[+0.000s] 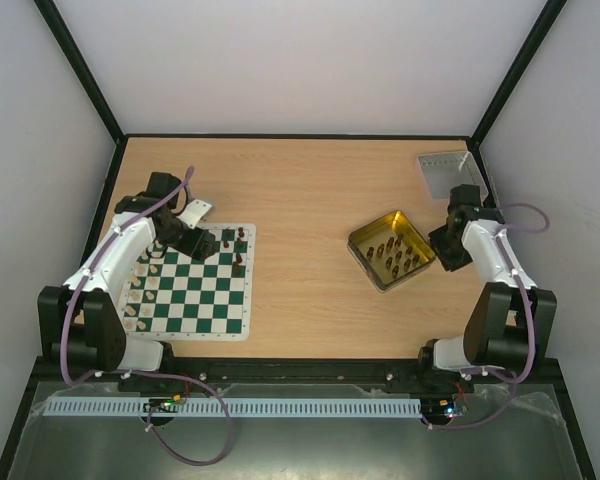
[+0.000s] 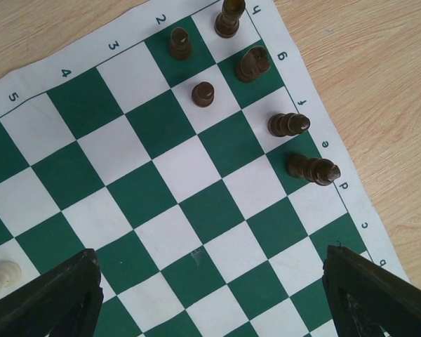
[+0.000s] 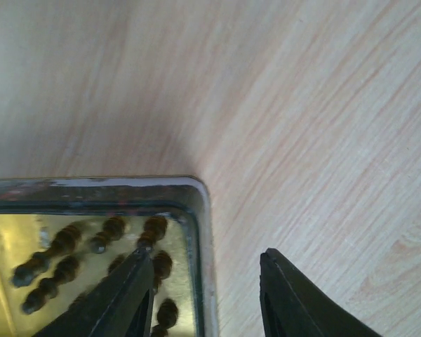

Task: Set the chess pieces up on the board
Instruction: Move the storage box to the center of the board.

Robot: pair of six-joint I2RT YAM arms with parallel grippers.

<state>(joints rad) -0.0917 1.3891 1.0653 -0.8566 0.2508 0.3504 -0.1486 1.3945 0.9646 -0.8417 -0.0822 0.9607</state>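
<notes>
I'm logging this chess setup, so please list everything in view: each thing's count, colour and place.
board: one, green and white checks, near left of the table
dark chess pieces: six seen, dark brown, around the board's far right corner
cream chess pieces: several, count unclear, along the board's left side
tin: one, gold, right of the board
loose dark pieces: many, dark brown, inside the tin
tray: one, grey, far right corner
table: one, light wood
left gripper: black, open, above the board
right gripper: black, open, straddling the tin's wall
</notes>
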